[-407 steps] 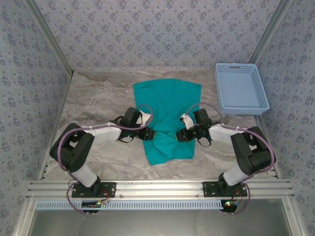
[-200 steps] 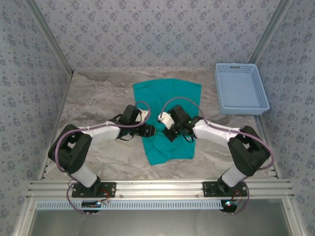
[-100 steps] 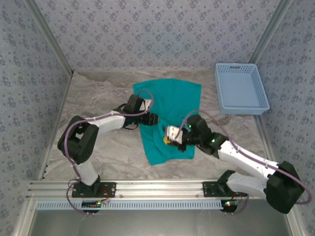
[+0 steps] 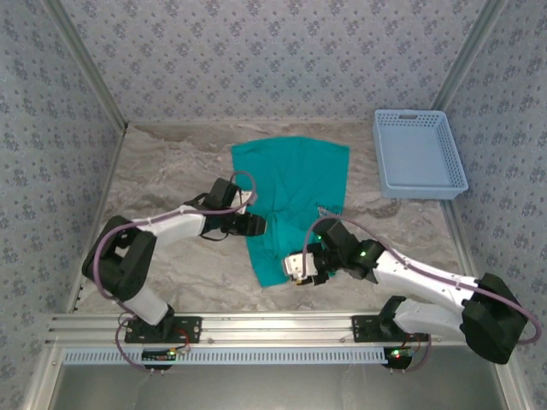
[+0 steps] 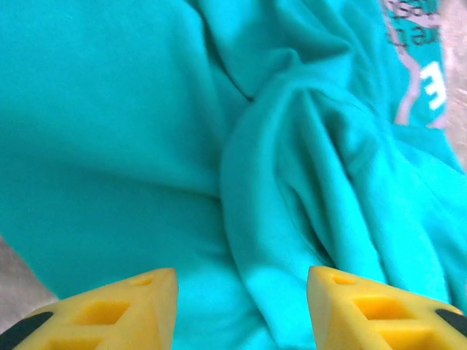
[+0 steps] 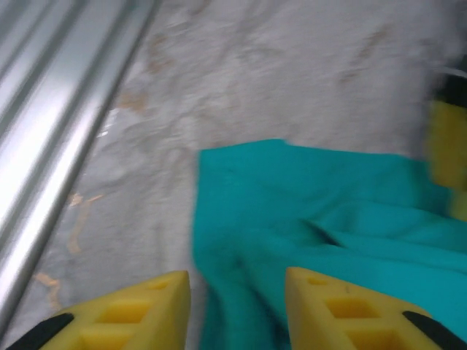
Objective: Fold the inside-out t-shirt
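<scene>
blur: right wrist view smeared | cut off: t-shirt [image 6: 314, 211] at 3 and 6 o'clock edges | illegible: print [image 5: 432, 80] at 1 o'clock, clipped

We take this for a robotics lab test cell rather than a home: floral-patterned panels [image 4: 256, 51] wall in a marbled tabletop [image 4: 162, 171], aluminium posts [image 4: 85, 64] frame the corners, and a left arm [image 4: 175, 225] and right arm [image 4: 419, 275] are bolted to a metal rail [image 4: 273, 325].
</scene>
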### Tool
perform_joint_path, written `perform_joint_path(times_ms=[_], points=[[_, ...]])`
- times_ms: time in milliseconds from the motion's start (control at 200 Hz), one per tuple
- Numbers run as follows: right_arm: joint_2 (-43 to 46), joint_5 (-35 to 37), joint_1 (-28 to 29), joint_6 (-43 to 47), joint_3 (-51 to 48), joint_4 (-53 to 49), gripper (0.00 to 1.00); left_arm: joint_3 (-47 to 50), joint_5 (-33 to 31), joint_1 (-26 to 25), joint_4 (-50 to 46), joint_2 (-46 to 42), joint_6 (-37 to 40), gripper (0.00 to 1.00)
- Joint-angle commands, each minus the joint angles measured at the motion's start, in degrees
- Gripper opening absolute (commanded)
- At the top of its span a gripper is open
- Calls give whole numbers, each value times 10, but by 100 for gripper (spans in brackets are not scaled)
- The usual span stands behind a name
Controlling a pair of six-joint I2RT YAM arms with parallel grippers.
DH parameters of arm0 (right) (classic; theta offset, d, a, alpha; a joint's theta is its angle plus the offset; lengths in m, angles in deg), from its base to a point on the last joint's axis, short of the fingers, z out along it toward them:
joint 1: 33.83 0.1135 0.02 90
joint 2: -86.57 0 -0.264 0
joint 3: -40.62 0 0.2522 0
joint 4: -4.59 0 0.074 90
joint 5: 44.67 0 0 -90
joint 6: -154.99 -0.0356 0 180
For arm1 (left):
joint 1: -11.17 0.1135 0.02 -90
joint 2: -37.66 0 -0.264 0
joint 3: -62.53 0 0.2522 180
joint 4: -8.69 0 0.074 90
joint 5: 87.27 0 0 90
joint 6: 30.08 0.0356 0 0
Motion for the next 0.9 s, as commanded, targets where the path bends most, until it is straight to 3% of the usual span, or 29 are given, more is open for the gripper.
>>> perform_joint_path(times_ms=[0,240,305,370,430,470,610,750,815,894], points=[[-11,27,-5,-54,9,74,44,33,44,-30,-6,-44,-17,50],[-127,101,-10,-164,19,194,46,81,50,-100,99,-14,-33,50],[-149,114,-18,-187,20,203,34,88,41,-108,126,-1,-39,49],[-157,129,-29,-194,18,196,13,96,37,-116,145,9,-44,49],[-150,130,-43,-203,9,198,0,100,22,-123,155,18,-46,47],[-140,119,-56,-219,-1,210,0,102,7,-128,156,23,-47,41],[-104,103,-85,-264,-33,243,0,117,16,-129,193,17,-53,0],[-99,152,-95,-308,-53,295,0,150,24,-129,216,-55,-38,0],[-100,122,-93,-277,-42,279,0,165,26,-129,215,-104,-26,0],[-91,67,-87,-245,-13,231,30,189,19,-130,222,-162,-6,0]])
